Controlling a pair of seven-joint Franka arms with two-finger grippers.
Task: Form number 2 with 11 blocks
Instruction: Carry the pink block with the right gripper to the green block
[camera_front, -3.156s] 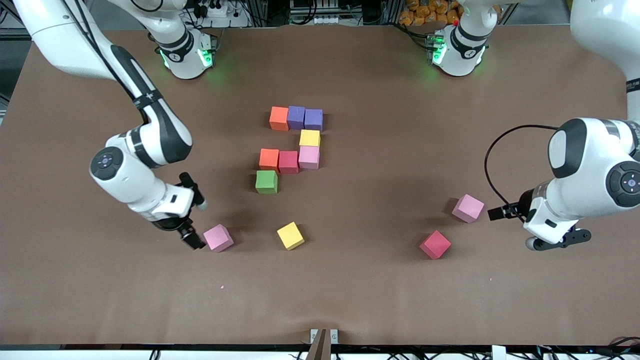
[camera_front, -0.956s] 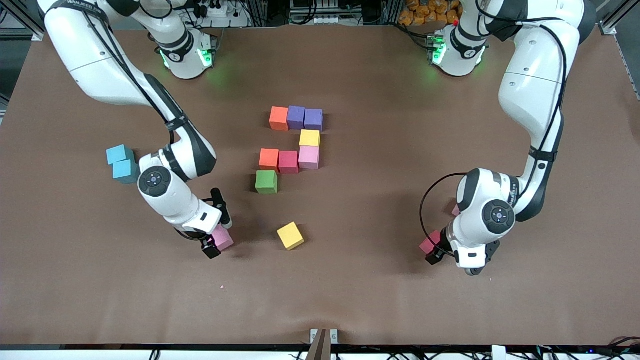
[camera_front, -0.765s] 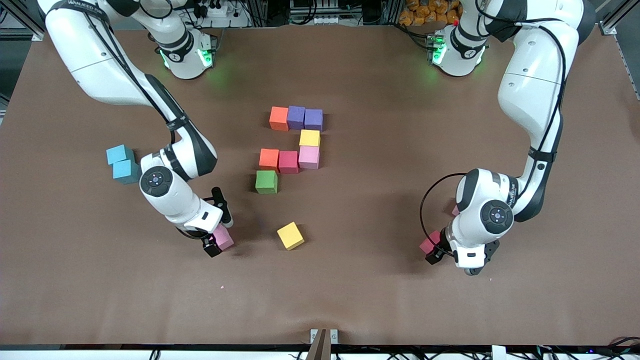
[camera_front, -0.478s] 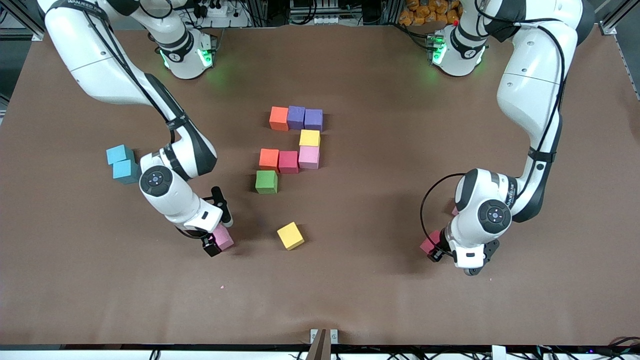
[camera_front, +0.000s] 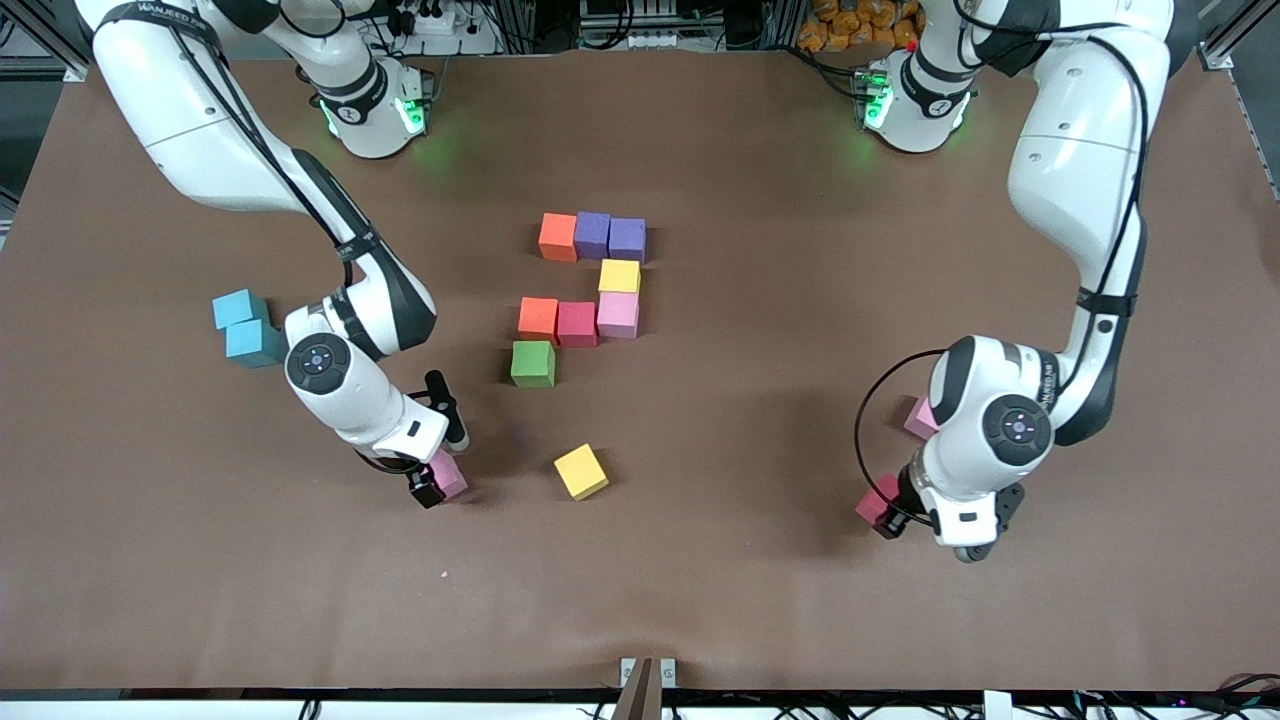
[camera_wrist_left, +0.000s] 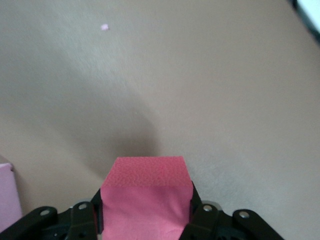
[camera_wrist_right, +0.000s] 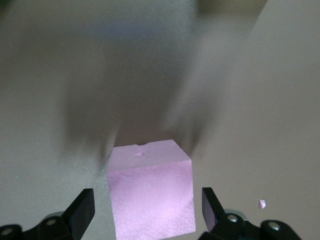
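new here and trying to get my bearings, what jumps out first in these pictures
A half-built number 2 of coloured blocks sits mid-table. The left gripper, toward the left arm's end, is shut on a crimson block. The right gripper, toward the right arm's end, has its fingers either side of a pink block with gaps showing. A loose yellow block lies nearer the front camera than the digit.

Left hand (camera_wrist_left: 145, 212) clamped on crimson-red block (camera_wrist_left: 146, 197); pink block (camera_wrist_left: 9, 195) at edge.
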